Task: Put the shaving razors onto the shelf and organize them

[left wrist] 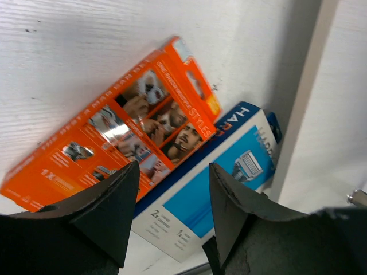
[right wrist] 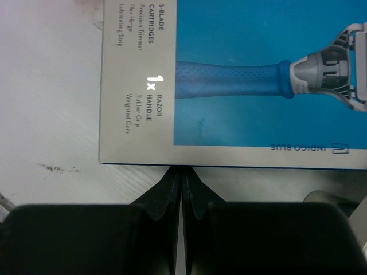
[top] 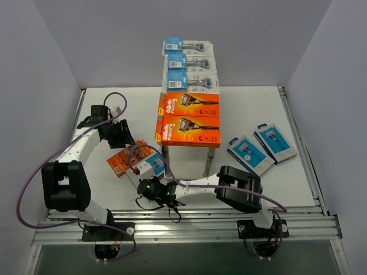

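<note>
Left gripper: jaws spread, above the orange razor box lying flat on the table. Right gripper: fingers pressed together, tips at the edge of the neighbouring blue-and-white razor box. The shelf carries three blister packs and two Fusion5 boxes.

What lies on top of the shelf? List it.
Three clear blister packs at the back, two orange Gillette Fusion5 boxes in front. The shelf top hides its lower tier.

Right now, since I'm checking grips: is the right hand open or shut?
Shut: the right hand has its fingers pressed together, no gap and nothing between them, tips at the edge of the blue-and-white box.
</note>
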`<state>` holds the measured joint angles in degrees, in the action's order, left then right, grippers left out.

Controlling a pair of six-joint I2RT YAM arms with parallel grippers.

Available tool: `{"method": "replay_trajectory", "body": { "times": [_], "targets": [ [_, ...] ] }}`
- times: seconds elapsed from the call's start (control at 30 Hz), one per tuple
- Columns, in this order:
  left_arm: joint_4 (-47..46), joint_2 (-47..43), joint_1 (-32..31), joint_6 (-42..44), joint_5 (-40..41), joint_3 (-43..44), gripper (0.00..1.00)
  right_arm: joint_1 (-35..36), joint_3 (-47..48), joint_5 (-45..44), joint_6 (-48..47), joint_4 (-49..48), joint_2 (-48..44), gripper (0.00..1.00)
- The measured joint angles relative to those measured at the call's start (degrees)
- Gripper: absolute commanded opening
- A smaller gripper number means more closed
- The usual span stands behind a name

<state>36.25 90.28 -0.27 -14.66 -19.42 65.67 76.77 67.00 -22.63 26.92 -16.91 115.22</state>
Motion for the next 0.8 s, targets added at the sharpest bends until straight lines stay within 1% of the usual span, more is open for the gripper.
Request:
{"method": "replay_trajectory", "body": {
  "times": [0.2, 0.4, 0.5, 0.67, 0.8],
  "targets": [
    [0.13, -1.49, -0.09, -1.25, -3.26, -2.56, 0.60, -1.44, 0.02, 0.02, -0.22, 0.02, 0.04, 0.00],
    [0.72, -1.79, 0.35, -1.29, -2.71, -3.74, 0.60, -1.84, 0.02, 0.09, -0.26, 0.02, 0.04, 0.00],
    [0.50, -2.21, 1.99, -1.29, -1.03, -3.69, 0.61, -1.86, 0.02, 0.20, -0.26, 0.00, 0.07, 0.00],
    [-0.79, -1.99, 5.33, -1.73, 4.17, -2.80, 0.63, -1.86, 0.02, 0.44, -0.24, -0.13, 0.07, 0.00],
    [-3.06, 0.61, 6.75, -2.32, 9.79, -0.02, 0.64, -2.01, 0.02, 1.20, -0.24, -0.57, 0.09, 0.00]
  ]
}}
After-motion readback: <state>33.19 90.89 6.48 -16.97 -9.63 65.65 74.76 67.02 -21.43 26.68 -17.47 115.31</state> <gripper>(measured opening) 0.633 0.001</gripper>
